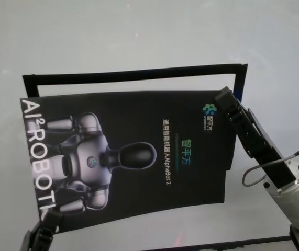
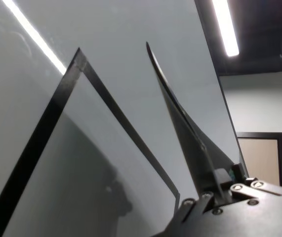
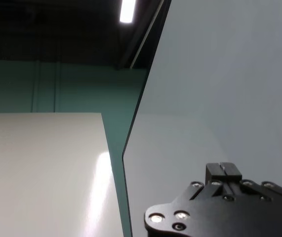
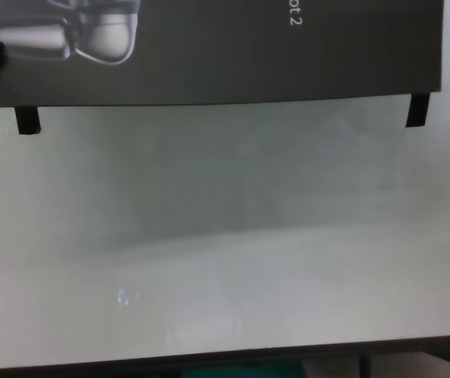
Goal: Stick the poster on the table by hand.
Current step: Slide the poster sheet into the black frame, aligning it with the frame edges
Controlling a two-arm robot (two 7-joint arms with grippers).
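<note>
Nearest you, bare pale grey-white table (image 4: 225, 260) w/ dark front edge. Past it, the large thin black poster (image 1: 133, 157) w/ silvery robot print is hanging lifted & bowed over a black tape frame (image 1: 133, 75) on the table, not flat yet. Left black gripper (image 1: 44, 226) is pinching poster's near-left corner; right black gripper (image 1: 223, 100) is gripping its far-right corner, fingers clamped on the sheet. Judging: you're mid-placement. Next calls for lining edges up w/ the frame, lowering evenly, pressing down. Nothing else blocking; sag could wrinkle it.

Curled black robot poster (image 1: 128, 157) lifted above pale table (image 1: 139, 36)
</note>
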